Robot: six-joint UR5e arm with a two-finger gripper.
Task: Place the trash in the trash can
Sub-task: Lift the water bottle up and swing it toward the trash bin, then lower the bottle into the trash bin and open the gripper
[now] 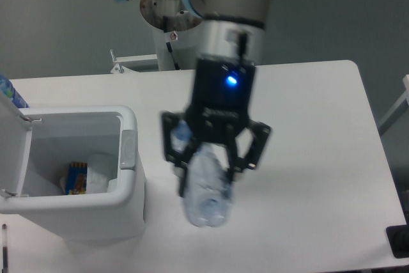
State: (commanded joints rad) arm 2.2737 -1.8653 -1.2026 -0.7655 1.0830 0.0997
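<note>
Fixed camera: claw (206, 169) clenched on the crushed plastic bottle (206, 187), carried high above the table (319, 126), just right of the trash can (131, 177). Lid (11, 151) swung open; white wrapper (101, 172) and a printed packet (77, 179) already lying inside. Transport step, by the look of it. Next: carry left over the open bin, then release, clearing the near wall first.

Clear glossy plastic bottle (206, 187) (crumpled), smooth white plastic trash can (131, 202), matt white table (319, 158).
</note>
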